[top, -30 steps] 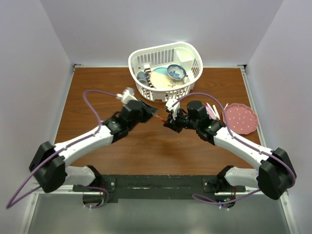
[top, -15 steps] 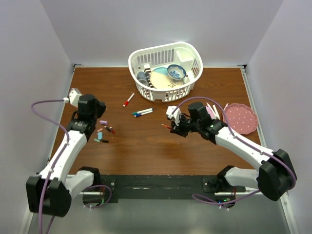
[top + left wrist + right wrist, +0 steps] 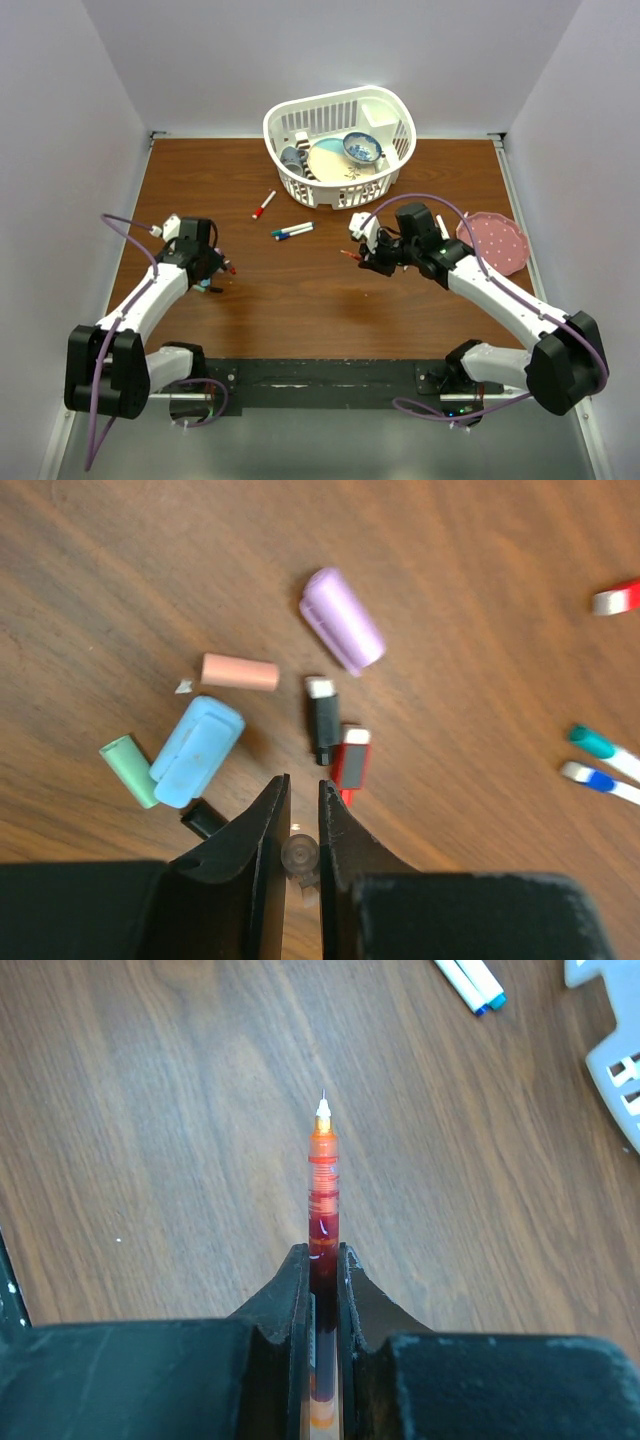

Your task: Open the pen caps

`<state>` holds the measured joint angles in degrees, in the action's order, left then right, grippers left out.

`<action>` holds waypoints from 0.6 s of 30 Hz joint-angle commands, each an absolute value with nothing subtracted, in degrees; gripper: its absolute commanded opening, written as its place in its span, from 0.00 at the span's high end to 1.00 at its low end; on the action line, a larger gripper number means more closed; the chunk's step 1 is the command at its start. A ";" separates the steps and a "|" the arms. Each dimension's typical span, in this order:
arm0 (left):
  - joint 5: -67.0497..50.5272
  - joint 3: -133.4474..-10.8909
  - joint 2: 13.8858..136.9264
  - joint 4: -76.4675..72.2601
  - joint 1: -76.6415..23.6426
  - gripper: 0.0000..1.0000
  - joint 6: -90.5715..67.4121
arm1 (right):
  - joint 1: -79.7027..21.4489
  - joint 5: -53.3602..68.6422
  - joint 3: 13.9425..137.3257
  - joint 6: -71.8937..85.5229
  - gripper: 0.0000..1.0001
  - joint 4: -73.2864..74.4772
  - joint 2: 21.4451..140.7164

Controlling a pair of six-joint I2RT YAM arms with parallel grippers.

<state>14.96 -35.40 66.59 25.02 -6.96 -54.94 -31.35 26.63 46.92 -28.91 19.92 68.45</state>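
Left fingers (image 3: 250, 845) nearly together, clear round cap (image 3: 297, 855) nipped between. Right fingers (image 3: 285, 1305) clamped on uncapped red pen (image 3: 322, 1180), fine tip exposed. Table (image 3: 300, 300): brown wood-grain, smooth. Walls (image 3: 300, 50): plain white. Pen caps (image 3: 240, 672) noted loose on table just ahead of left gripper (image 3: 302, 782): lilac ribbed, salmon cylinder, blue flat, green, black, red.

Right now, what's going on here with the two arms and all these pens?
The right gripper is shut on a red pen with its tip bare, held over the table. The left gripper hangs just above a pile of loose caps near the table's left side, pinching what looks like a small clear cap. Three pens lie capped in front of the basket.
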 commanded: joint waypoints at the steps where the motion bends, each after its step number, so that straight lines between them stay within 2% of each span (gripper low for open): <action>1: 15.29 -34.10 69.17 23.82 -6.42 0.86 -53.09 | -29.89 27.07 50.45 -28.57 1.00 20.30 69.52; 4: 15.73 -34.10 69.35 23.29 -6.42 0.75 -53.35 | -28.39 27.07 51.59 -27.95 1.00 21.62 70.66; 6: 16.17 -34.28 69.35 23.29 -6.42 0.72 -53.26 | -27.69 27.16 51.94 -27.60 1.00 21.89 71.10; 10: 17.14 -34.63 69.35 23.55 -6.24 0.58 -53.00 | -26.63 27.16 51.94 -27.25 1.00 21.80 71.02; 18: 16.44 -38.22 65.84 24.79 -5.98 0.55 -51.16 | -20.50 23.22 51.86 -19.11 1.00 18.64 71.80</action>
